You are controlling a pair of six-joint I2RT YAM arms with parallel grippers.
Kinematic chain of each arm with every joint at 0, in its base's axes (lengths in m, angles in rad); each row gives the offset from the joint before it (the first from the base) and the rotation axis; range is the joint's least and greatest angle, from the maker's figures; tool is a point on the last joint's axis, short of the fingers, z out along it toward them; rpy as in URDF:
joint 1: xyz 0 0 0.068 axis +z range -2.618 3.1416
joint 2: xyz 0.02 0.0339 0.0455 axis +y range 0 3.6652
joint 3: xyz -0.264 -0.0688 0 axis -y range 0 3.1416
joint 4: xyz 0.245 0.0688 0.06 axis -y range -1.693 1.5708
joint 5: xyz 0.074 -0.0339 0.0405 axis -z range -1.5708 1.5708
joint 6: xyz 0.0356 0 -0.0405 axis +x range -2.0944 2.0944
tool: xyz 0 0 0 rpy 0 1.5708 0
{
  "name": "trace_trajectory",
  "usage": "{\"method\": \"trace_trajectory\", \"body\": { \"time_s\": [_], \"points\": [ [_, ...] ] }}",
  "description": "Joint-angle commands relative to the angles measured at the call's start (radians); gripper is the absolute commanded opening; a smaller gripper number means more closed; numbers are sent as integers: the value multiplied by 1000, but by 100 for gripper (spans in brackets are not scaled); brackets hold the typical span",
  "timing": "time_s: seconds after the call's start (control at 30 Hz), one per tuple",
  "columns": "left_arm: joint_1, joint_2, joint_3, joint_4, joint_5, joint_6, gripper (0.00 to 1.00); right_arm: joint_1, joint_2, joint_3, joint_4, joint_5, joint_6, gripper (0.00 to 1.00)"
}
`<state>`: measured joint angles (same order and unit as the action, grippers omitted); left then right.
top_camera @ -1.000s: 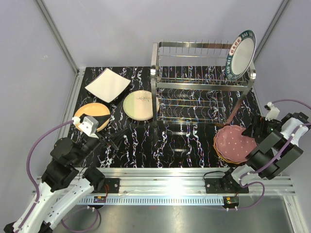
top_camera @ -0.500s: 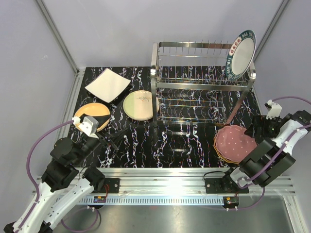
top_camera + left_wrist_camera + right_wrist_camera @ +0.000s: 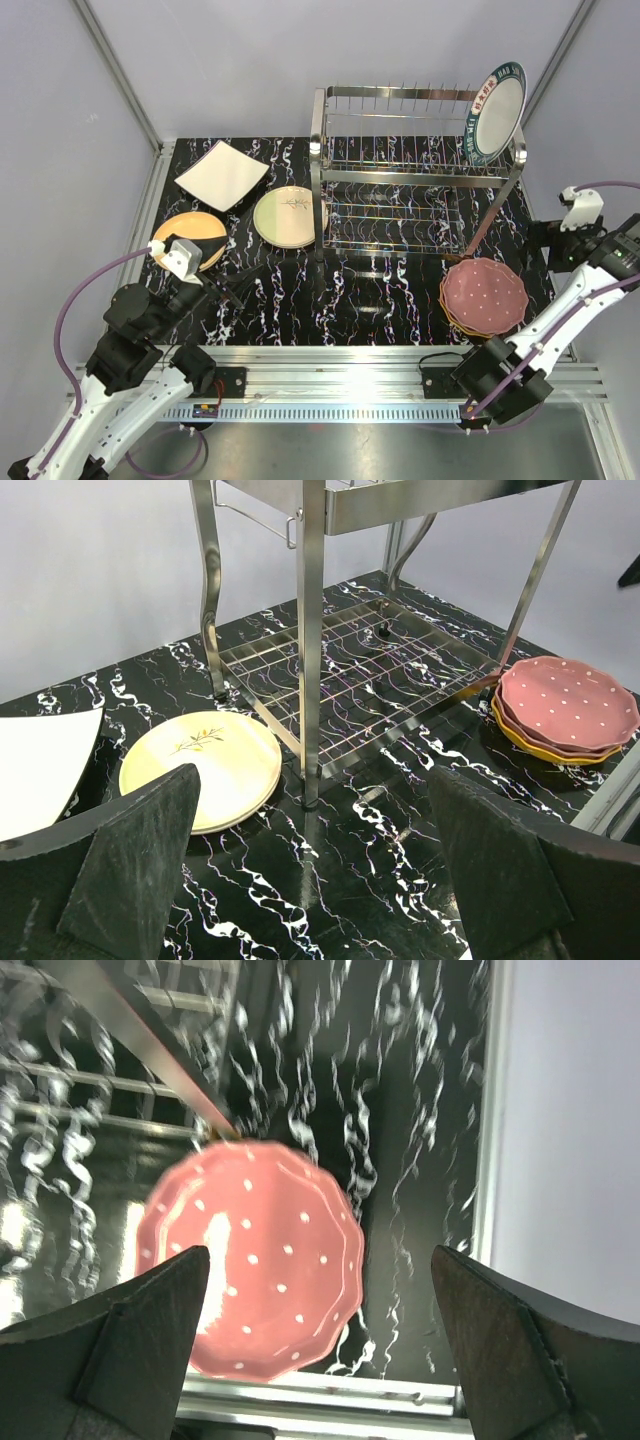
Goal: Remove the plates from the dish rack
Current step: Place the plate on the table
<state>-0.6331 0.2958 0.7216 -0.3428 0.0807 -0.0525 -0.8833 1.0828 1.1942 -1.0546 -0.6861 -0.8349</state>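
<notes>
- Chrome wire makes up the rack (image 3: 415,175) in the upper middle of the top view. Only one plate is in it: the rimmed plate (image 3: 497,112), on edge at the upper right end of the top tier.
- The others lie flat on the table (image 3: 380,300). The square plate (image 3: 222,175) and orange plate (image 3: 190,238) are at the left, the green plate (image 3: 290,215) is just beside the rack's left post, and the pink stack (image 3: 483,295) is at the lower right.
- Also in the top view, the right gripper (image 3: 545,245) hangs at the right edge, jaws spread wide and holding nothing. The rimmed plate lies up the frame and slightly left of it, and stands higher off the table.
- The left gripper (image 3: 235,287) sits at the lower left, just as wide and empty, with the whole rack between it and that plate. The right arm is plainly nearer, so I'd call this its job.
- The rimmed plate stands across the rack's length with its face turned toward the left of the frame. A grip would probably have to come down onto the top of its rim.
- In the left wrist view, the left fingers (image 3: 140,865) fill the bottom corners with nothing between them. A rack post rises at centre, the green plate is at the lower left and the pink stack at the right. The top tier is cut off at the upper edge, so the rimmed plate is not seen.
- In the right wrist view, the right fingers (image 3: 140,1330) stand apart over the pink stack without touching it. Rack wires cross the upper left, and the rimmed plate is out of frame, so this gripper is not yet aimed at it.
</notes>
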Motion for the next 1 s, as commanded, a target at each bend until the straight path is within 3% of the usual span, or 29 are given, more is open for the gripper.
{"method": "trace_trajectory", "body": {
  "time_s": [0.0, 0.23, 0.37, 0.63, 0.87, 0.97],
  "points": [
    [4, -7, 10, 44, 24, 14, 99, 4, -26, 163, -83, -127, 79, 100],
    [4, -14, -1, 47, 27, 13, 99, 15, 0, 531, -203, -294, 282, 98],
    [4, -4, -4, 65, 33, -3, 99, 84, 32, 694, -154, -297, 503, 95],
    [3, 17, 1, 83, 44, -26, 99, 349, 180, 923, -26, -57, 798, 86],
    [3, 17, -5, 85, 36, -26, 99, 546, 311, 1048, 1, 241, 829, 80],
    [4, 14, -7, 82, 36, -27, 99, 642, 322, 1026, 39, 396, 807, 77]
  ]
}}
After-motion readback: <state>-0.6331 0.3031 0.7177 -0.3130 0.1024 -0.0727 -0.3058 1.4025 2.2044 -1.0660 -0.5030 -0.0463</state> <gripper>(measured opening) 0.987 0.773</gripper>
